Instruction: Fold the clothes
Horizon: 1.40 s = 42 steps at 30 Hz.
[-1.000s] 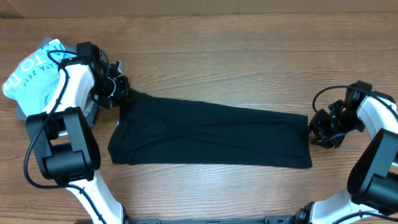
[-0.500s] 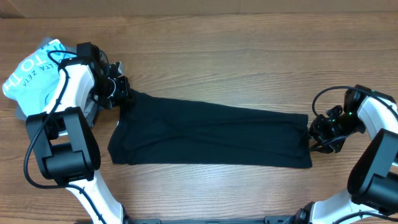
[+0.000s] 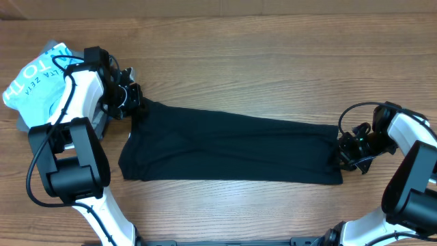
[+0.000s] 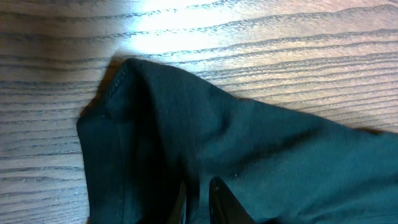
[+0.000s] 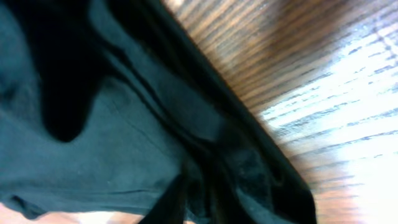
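Now, a second on, the left claw (image 3: 136, 104) sits where it was, at the upper left corner of the black tee (image 3: 232, 147). Its fingers (image 4: 221, 199) are pressed close, with a fold of cloth pinched between them. The tee itself has not shifted. Across the table (image 3: 273, 48), the right claw (image 3: 341, 153) has slid inward off the bare wood and a little lower along the tee's right edge. Its jaws, apart a second ago, have drawn together on the hem, and the wrist view shows dark fabric bunched between its fingers (image 5: 166, 199).

Count: one black tee, two arms, two claws, and one blue shirt (image 3: 31, 78) at far left with grey cloth (image 3: 22, 125) showing under it.

The tee lies flat mid-table as a long band, wider at the left and narrowing slightly to the right. It is a soft matte knit, with a stitched hem clear in the left wrist view. The blue shirt is crumpled and bears white lettering. The table is brown wood grain, glossy under the lights.
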Each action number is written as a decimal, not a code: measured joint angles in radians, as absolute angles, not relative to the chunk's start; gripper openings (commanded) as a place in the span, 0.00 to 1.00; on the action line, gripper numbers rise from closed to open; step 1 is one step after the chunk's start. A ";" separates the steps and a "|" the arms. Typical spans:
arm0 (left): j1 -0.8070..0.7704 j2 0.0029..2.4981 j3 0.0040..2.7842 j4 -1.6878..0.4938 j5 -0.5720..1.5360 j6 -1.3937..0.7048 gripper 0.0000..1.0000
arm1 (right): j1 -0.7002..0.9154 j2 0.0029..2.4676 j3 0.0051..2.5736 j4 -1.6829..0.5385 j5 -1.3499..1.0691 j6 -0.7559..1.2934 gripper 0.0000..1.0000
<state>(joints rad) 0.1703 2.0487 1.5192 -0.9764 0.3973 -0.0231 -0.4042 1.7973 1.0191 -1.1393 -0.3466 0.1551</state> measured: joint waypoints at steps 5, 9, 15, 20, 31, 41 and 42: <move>0.170 2.049 1.519 -0.976 0.397 -0.020 0.08 | -0.416 1.797 1.021 -1.185 -0.308 0.172 0.04; 0.170 2.049 1.519 -0.975 0.398 -0.019 0.06 | -0.448 1.797 1.031 -1.243 -0.213 0.226 0.04; 0.170 2.049 1.519 -0.972 0.402 -0.019 0.06 | -0.463 1.797 1.034 -1.242 -0.163 0.264 0.04; 0.170 2.049 1.521 -1.002 0.420 -0.002 0.22 | -0.463 1.797 1.034 -1.240 -0.158 0.270 0.04; 0.170 2.048 1.513 -1.073 0.441 0.060 0.49 | -0.463 1.797 1.035 -1.224 -0.168 0.262 0.04; 0.170 2.049 1.367 -0.849 0.479 0.063 0.04 | -0.463 1.797 1.035 -1.222 -0.177 0.261 0.04; 0.170 2.049 1.365 -0.842 0.482 0.063 0.04 | -0.463 1.797 1.035 -1.222 -0.176 0.261 0.04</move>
